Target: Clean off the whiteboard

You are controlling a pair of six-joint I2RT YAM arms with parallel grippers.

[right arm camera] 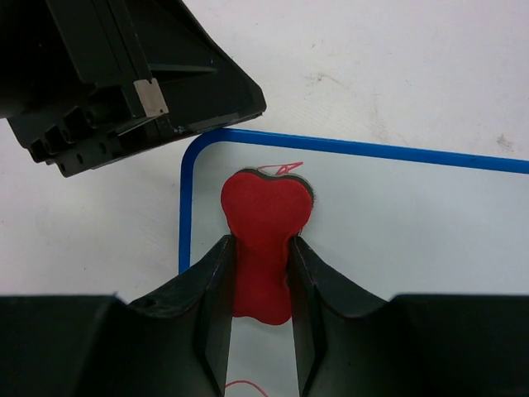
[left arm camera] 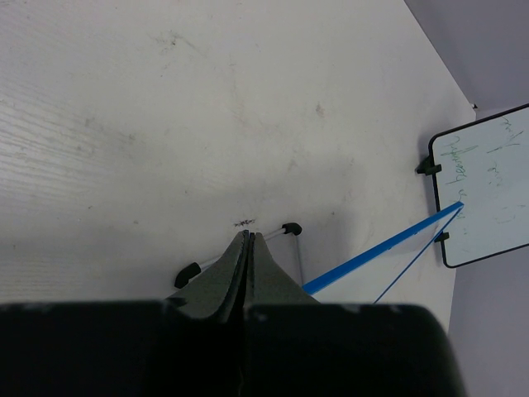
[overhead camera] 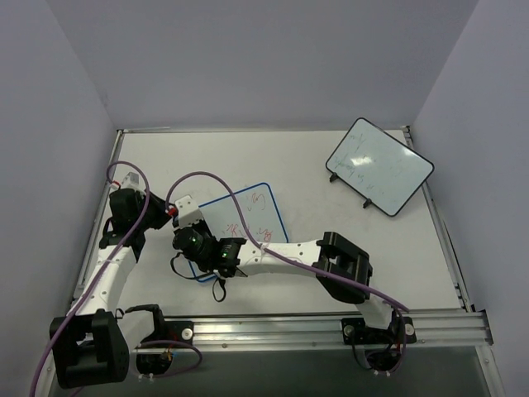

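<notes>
The whiteboard (overhead camera: 250, 212) with a blue rim stands tilted left of the table's middle and bears red scribbles (overhead camera: 262, 201). My right gripper (overhead camera: 187, 228) reaches over its left end and is shut on a red eraser (right arm camera: 265, 208), which lies on the board's surface (right arm camera: 397, 223) just inside a rounded corner. A small red mark (right arm camera: 281, 169) shows just past the eraser's tip. My left gripper (overhead camera: 155, 212) is shut and empty at the same end of the board. In the left wrist view its fingertips (left arm camera: 248, 238) sit by the board's black feet (left arm camera: 291, 229) and blue rim (left arm camera: 380, 248).
A black-rimmed whiteboard (overhead camera: 378, 165) with faint marks stands tilted at the back right; it also shows in the left wrist view (left arm camera: 488, 186). The left gripper's black body (right arm camera: 140, 74) is close to the right gripper. Purple cables (overhead camera: 202, 178) arch over both arms.
</notes>
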